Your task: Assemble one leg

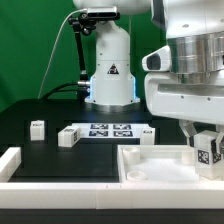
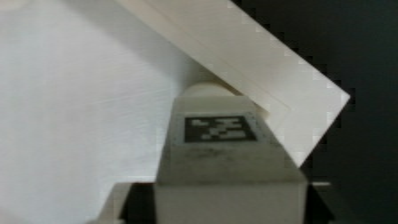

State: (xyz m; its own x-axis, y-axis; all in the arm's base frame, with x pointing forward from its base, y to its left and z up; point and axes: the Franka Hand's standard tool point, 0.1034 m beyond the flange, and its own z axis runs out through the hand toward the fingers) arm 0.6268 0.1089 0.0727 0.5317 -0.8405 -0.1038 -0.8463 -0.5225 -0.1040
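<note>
My gripper (image 1: 207, 148) hangs at the exterior view's right, shut on a small white leg (image 1: 208, 153) whose black-and-white tag faces the camera. The leg's lower end sits just above the right part of the large white panel (image 1: 150, 165). In the wrist view the leg (image 2: 222, 140) runs out from between the jaws toward a corner of the panel (image 2: 89, 90), where the raised rim (image 2: 267, 60) bends. The dark fingers (image 2: 139, 205) press on both sides of the leg. Whether the leg's tip touches the panel is hidden.
Two more white legs (image 1: 37, 127) (image 1: 68, 136) lie on the black table at the exterior view's left. The marker board (image 1: 112, 130) lies behind the panel. A white bracket (image 1: 10, 160) sits at the front left. The robot's base (image 1: 108, 75) rises at the back.
</note>
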